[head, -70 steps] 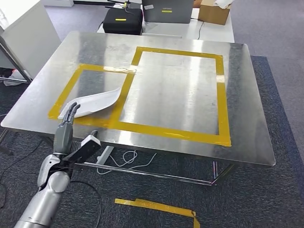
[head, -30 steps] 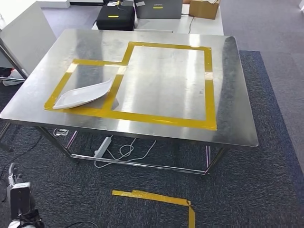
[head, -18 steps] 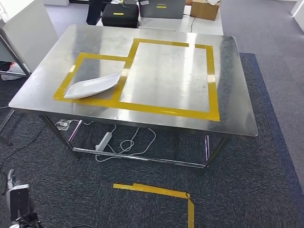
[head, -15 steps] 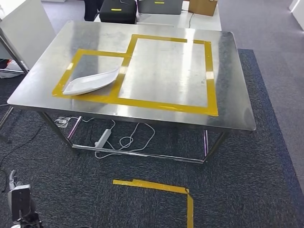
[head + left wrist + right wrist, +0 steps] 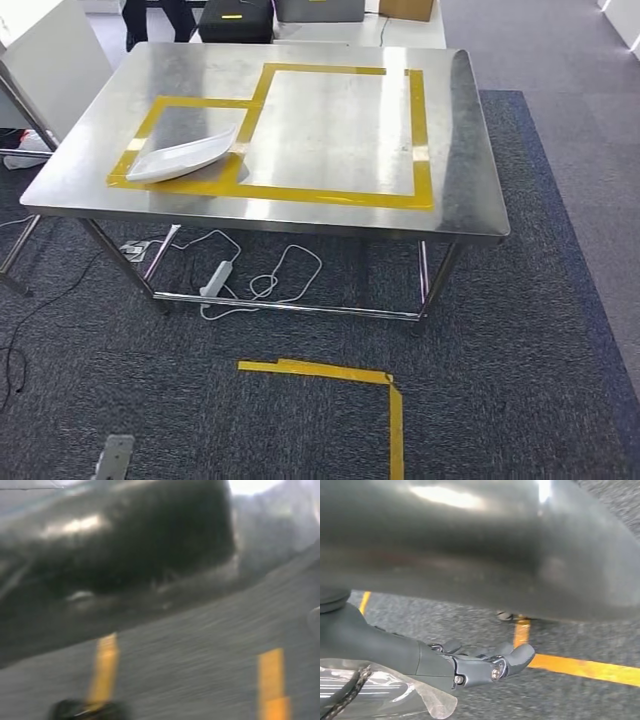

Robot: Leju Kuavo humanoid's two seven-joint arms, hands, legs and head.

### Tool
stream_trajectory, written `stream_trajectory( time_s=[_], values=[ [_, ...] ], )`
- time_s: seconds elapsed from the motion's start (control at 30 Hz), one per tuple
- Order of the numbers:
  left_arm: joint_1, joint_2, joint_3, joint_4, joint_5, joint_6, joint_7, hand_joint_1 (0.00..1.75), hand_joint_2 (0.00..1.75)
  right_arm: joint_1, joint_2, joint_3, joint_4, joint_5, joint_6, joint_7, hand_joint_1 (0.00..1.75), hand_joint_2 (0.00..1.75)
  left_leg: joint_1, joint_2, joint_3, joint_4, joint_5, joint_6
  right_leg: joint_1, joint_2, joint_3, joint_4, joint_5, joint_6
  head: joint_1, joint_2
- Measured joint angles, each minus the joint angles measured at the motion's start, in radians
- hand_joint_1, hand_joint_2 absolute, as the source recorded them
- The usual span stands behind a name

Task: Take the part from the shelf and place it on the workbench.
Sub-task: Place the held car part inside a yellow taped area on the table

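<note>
The white part point(image 5: 180, 155) lies flat on the workbench point(image 5: 453, 130), long axis left-right, narrow tip pointing right. The right hand point(image 5: 471, 665) hangs empty, fingers extended; the left hand's state cannot be told.

Dark grey carpet point(image 5: 528, 330) ahead of me, yellow tape corner point(image 5: 355, 385) stuck on it. White power strip point(image 5: 215, 280) and cables under the table. White cabinet point(image 5: 53, 60) at left. Overhead light glares off metal.

Right hand point(image 5: 471, 665): dark grey, smooth moulded thumb, darker fingers point(image 5: 450, 646), two visible silver screws. Clear plastic film and a black braided cable at the wrist.
</note>
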Motion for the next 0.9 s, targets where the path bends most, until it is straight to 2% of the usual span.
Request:
stream_trajectory(
  time_s=[0.07, 0.1, 0.13, 0.17, 0.27, 0.3, 0.4, 0.5, 0.67, 0.9],
  values=[
    [-0.003, 0.000, -0.002, 0.081, -0.024, -0.002, 0.002, 0.00, 0.87, 0.000, 0.000, -0.005, 0.000, 0.000, -0.005, 0.012, 0.00, 0.87, 0.001, -0.001, 0.089, -0.119, 0.047, 0.004, 0.001, 0.002, -0.029, 0.012, 0.011, 0.007, 0.000, 0.000],
    [-0.008, 0.000, -0.004, 0.111, -0.030, -0.006, 0.002, 0.00, 1.31, -0.001, 0.000, -0.009, 0.000, 0.000, -0.011, 0.016, 0.00, 1.31, 0.000, -0.003, 0.134, -0.191, 0.053, 0.008, 0.002, 0.001, -0.041, 0.018, 0.015, 0.011, 0.001, 0.000],
    [-0.013, 0.000, -0.005, 0.139, -0.036, -0.011, 0.002, 0.00, 1.75, -0.003, -0.001, -0.014, 0.000, 0.000, -0.021, 0.020, 0.00, 1.75, 0.000, -0.005, 0.166, -0.250, 0.049, 0.010, 0.005, 0.001, -0.050, 0.024, 0.018, 0.014, 0.001, 0.000],
    [-0.018, 0.001, -0.005, 0.160, -0.043, -0.015, 0.005, 0.00, 1.31, -0.005, -0.002, -0.019, 0.001, 0.000, -0.035, 0.021, 0.00, 1.75, 0.000, -0.007, 0.182, -0.284, 0.039, 0.012, 0.007, 0.001, -0.059, 0.028, 0.022, 0.012, 0.001, 0.000],
    [-0.025, 0.007, -0.007, 0.204, -0.049, -0.028, 0.013, 0.00, 0.00, -0.008, -0.005, -0.024, 0.002, 0.000, -0.077, 0.021, 0.00, 0.44, -0.004, -0.007, 0.177, -0.300, 0.033, 0.020, 0.007, 0.002, -0.070, 0.031, 0.034, 0.006, 0.003, 0.000],
    [-0.026, 0.010, -0.006, 0.213, -0.044, -0.034, 0.014, 0.00, 0.00, -0.007, -0.005, -0.025, 0.003, 0.000, -0.082, 0.020, 0.00, 0.00, -0.006, -0.007, 0.175, -0.300, 0.035, 0.024, 0.006, 0.002, -0.070, 0.029, 0.038, 0.009, 0.003, 0.000],
    [-0.035, 0.021, -0.005, 0.227, -0.043, -0.057, 0.014, 0.00, 0.00, -0.006, -0.006, -0.035, 0.003, 0.000, -0.063, 0.018, 0.00, 0.00, -0.011, -0.006, 0.172, -0.299, 0.042, 0.036, 0.001, 0.002, -0.069, 0.020, 0.051, 0.022, 0.003, 0.000],
    [-0.043, 0.031, -0.005, 0.237, -0.060, -0.073, 0.014, 0.00, 0.00, -0.004, -0.006, -0.043, 0.003, 0.000, -0.040, 0.014, 0.00, 0.00, -0.015, -0.006, 0.170, -0.298, 0.046, 0.040, -0.004, 0.002, -0.070, 0.017, 0.057, 0.031, 0.003, 0.000],
    [-0.050, 0.038, -0.006, 0.246, -0.069, -0.078, 0.014, 0.00, 0.00, -0.002, -0.006, -0.049, 0.003, 0.000, -0.031, 0.012, 0.00, 0.00, -0.018, -0.005, 0.169, -0.297, 0.048, 0.043, -0.006, 0.002, -0.070, 0.017, 0.060, 0.036, 0.003, 0.000],
    [-0.052, 0.043, -0.006, 0.251, -0.070, -0.078, 0.016, 0.00, 0.00, -0.002, -0.006, -0.051, 0.003, 0.000, -0.030, 0.012, 0.00, 0.00, -0.018, -0.005, 0.167, -0.297, 0.049, 0.042, -0.006, 0.002, -0.073, 0.017, 0.061, 0.037, 0.003, 0.000]
  ],
)
